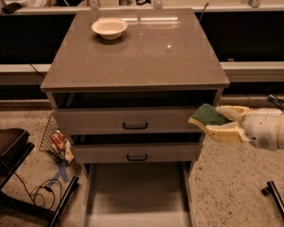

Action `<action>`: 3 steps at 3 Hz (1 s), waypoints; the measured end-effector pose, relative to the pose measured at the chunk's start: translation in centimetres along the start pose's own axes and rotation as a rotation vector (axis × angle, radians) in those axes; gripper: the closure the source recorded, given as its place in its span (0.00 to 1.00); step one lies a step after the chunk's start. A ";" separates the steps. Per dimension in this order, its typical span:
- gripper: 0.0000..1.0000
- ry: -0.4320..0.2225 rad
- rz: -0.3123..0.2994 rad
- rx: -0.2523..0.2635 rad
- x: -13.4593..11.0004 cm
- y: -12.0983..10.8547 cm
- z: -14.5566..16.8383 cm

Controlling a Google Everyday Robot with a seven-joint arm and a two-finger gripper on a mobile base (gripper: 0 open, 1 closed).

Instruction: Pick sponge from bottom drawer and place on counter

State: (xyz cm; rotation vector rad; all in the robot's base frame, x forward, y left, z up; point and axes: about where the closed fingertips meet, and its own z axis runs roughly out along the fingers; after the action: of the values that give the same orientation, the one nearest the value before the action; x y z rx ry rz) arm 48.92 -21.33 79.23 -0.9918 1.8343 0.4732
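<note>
**Sponge in the gripper's grasp beside the cabinet, out of the bottom drawer**

Far to the left of the gripper (213,122) and slightly lower, a black stand (4,148) sits on the speckled floor, with a loose cable (42,193) trailing beside it. Nearer, a wire basket (54,138) of colourful packets leans at the cabinet's left side, over a blue tape cross (61,173).

Above the gripper and to its left spreads the counter (146,63) — a glossy grey-brown top with a thin edge. A pale bowl (109,28) sits near its far left corner, well apart from the gripper.

Level with the gripper and just left of it runs the top drawer (104,122) with its black handle. The middle drawer (104,154) sits a little lower, and a dark gap shows above each of the two. Below the gripper and to the left, the bottom drawer (135,193) stands pulled out toward the camera, showing a pale flat floor between low side walls.

The gripper hangs at the cabinet's front right corner, under the level of the counter's edge. Its cream fingers (227,132) are clamped on the sponge (207,112) — dark green face up, with a yellow layer showing along the near edge. The sponge is in the air, off the counter and above and to the right of the bottom drawer. It overlaps the right end of the top drawer's front as seen from the camera.

Behind the gripper, a white arm (270,129) runs off the right side. Below it and to the right, a black bar (277,200) lies on the floor.
</note>
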 end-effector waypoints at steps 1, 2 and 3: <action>1.00 0.000 0.002 0.003 -1.4 -1.5 -0.4; 1.00 0.014 -0.009 0.029 -5.2 -5.4 -2.4; 1.00 0.029 0.004 0.016 -8.1 -9.4 -2.9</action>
State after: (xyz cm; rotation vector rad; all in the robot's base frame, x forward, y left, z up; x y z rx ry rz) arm 56.44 -25.45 88.60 -0.9892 1.8631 0.4484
